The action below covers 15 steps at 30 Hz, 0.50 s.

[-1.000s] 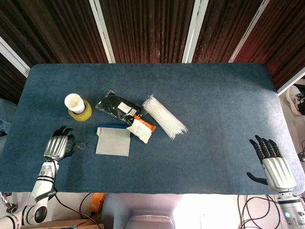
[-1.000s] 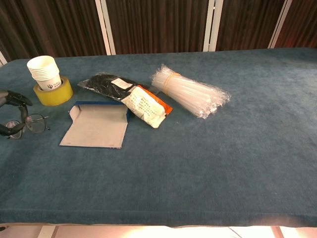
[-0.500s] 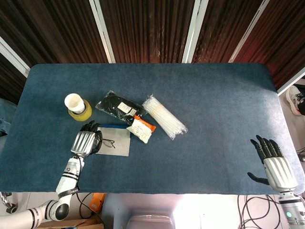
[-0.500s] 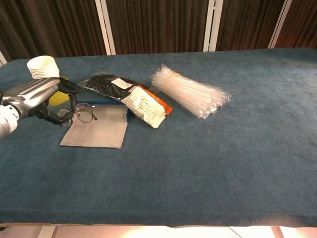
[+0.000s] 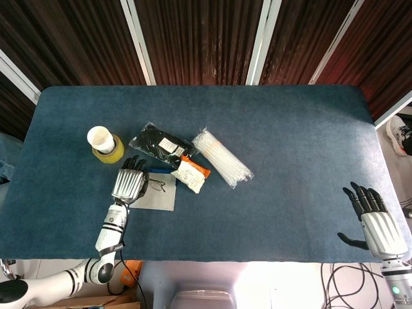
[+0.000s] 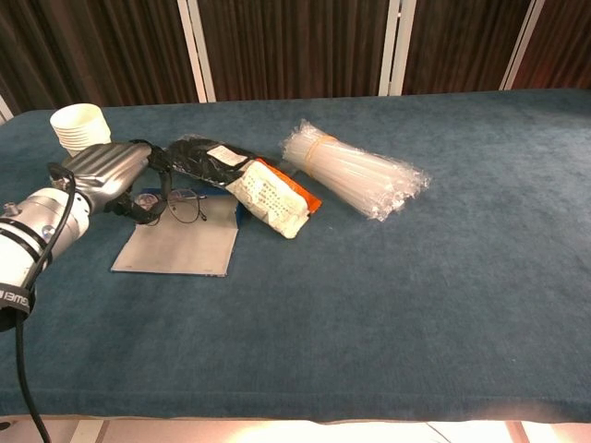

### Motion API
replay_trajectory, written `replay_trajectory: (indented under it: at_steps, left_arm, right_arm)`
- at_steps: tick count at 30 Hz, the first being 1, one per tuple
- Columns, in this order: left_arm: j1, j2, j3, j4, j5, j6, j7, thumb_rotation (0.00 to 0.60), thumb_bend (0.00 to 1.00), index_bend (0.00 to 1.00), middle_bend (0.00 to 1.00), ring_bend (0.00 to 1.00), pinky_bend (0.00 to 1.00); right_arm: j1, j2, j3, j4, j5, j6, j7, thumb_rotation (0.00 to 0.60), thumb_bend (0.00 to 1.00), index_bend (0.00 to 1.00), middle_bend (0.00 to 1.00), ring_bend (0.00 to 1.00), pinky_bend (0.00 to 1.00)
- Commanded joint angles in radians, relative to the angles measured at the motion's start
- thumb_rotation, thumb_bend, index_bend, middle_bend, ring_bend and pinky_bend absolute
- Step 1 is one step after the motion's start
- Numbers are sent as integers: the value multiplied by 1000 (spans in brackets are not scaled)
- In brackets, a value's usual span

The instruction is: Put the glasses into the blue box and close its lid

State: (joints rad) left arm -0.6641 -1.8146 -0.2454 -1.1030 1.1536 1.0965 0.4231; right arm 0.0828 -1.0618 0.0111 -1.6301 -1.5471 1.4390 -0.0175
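The left hand (image 6: 115, 175) pinches the glasses (image 6: 185, 205) by one end, the lenses hanging out toward the box's far edge; a second ago it held them out at the table's left margin, half a second ago at the box's left side, so it has carried them steadily rightward and they now hang over the open blue box (image 6: 185, 245), low above its grey inside; whether they touch it I cannot tell; that leaves the release and then the lid, which lies flat and open; the orange packet (image 6: 272, 205) touches the box's far right corner and may hinder the closing; cups (image 6: 81, 129) on a tape roll stand beyond the hand; the right hand (image 5: 376, 222), fingers spread and empty, rests near the table's right corner, barely shifted.
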Motion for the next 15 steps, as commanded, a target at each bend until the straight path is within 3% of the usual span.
replay_trajectory:
  at_steps: [1,15]
  left_arm:
    - [-15,-21,-7,48,-17,-24,-1,600,505,731,236,109,162]
    - [-41,-90,-20,200,-47,-60,-5,600,505,730,251,128,162]
  right_arm:
    - [0,1,0,0,0,0,2,600,271,0,0,0,0]
    - [-1,9,-3,-1,-2,-4,10,600,272,0,0,0,0]
